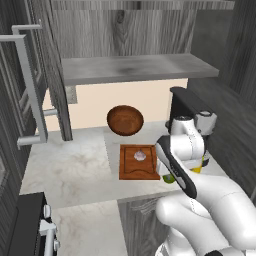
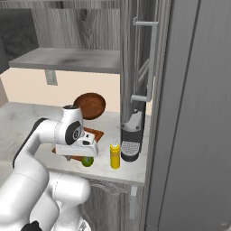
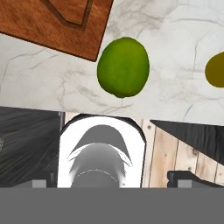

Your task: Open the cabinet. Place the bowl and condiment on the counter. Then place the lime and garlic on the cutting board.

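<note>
One lime (image 3: 123,67) on counter (image 3: 175,26) just beside cutting board (image 3: 52,26), tool (image 3: 112,179) above, jaws wide, seemingly empty.

You see the smooth green lime (image 3: 123,67) on the pale marbled stone counter (image 3: 175,30), just beside the reddish-brown wooden cutting board (image 3: 57,24)

condiment (image 3: 216,70) cut by edge, cutting board (image 3: 48,24) cropped

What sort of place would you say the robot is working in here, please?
A simulated kitchen, most likely: a marbled counter beneath an open wall cabinet, with a cutting board, a wooden bowl and a coffee machine.
</note>
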